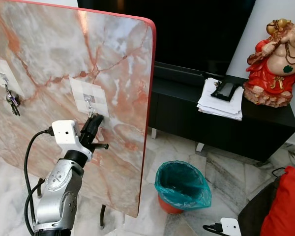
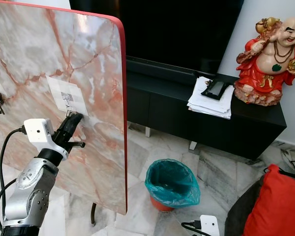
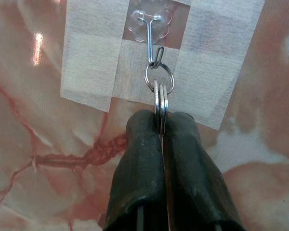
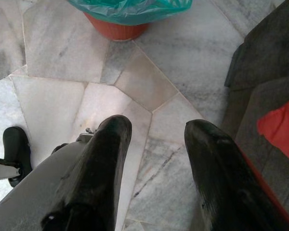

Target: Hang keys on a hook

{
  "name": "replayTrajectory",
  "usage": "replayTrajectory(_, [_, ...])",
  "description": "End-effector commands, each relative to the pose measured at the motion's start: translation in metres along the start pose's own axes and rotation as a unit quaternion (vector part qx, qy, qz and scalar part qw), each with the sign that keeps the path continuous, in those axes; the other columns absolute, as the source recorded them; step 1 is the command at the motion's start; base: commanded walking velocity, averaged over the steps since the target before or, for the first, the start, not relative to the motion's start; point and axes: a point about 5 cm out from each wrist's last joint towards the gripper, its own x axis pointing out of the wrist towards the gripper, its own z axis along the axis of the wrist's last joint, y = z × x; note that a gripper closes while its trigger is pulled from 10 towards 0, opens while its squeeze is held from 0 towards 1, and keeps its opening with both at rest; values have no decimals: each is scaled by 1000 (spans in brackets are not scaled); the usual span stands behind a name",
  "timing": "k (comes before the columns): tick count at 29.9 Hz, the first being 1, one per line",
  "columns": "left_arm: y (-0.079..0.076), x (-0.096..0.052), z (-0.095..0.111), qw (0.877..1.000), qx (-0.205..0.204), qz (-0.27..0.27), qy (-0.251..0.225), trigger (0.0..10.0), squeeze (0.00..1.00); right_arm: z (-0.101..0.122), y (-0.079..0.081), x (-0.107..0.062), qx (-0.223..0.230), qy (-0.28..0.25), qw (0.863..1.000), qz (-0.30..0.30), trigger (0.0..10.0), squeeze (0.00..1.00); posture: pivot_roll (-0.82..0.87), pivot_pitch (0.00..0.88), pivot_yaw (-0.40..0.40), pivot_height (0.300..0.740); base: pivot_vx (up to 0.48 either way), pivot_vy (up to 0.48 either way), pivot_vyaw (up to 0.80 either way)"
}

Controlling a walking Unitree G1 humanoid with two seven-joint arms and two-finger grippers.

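I had the left hand (image 3: 162, 126) clenched on the keys (image 3: 160, 103) at centre frame, their ring (image 3: 159, 78) already looped on the hook (image 3: 151, 36), so they could hang once released. My right hand (image 4: 154, 139) hung spread over the floor. I could read no writing.

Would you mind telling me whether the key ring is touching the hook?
Touching. The left wrist view shows the key ring threaded through the hook, hanging from its loop.
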Motion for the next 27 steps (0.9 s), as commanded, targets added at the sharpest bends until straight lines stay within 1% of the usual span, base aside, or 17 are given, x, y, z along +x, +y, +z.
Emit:
replayTrajectory(1, [-1,-3,-3,1000,-7,0,13,10000,0,2,-4,0,-2,-2,1000,-4,10000,0,42,0,-90,740,0,0,0])
replayTrajectory(4, [1,-3,-4,1000,-1,7,16,10000,0,2,-4,0,-2,-2,1000,-5,10000,0,41,0,-92,740,0,0,0])
replayTrajectory(5, [2,-3,-4,1000,2,10,16,10000,678,2,-4,0,-2,-2,1000,-5,10000,0,41,0,-91,740,0,0,0])
replayTrajectory(6, [2,-2,-3,1000,2,12,14,10000,1000,2,-4,0,-2,-3,1000,-5,10000,0,42,0,-92,740,0,0,0])
replayTrajectory(21, [1,-4,2,1000,-2,10,4,10000,1000,2,-4,0,0,-3,1000,-3,10000,0,43,0,-92,740,0,0,0])
replayTrajectory(25, [5,-7,2,1000,4,19,5,10000,1000,2,-4,0,0,-3,1000,-3,10000,0,43,0,-92,740,0,0,0])
replayTrajectory(27, [12,-16,1,999,10,35,6,10000,1000,1,-4,0,1,-3,1000,-3,10000,0,45,0,-88,740,0,0,0])
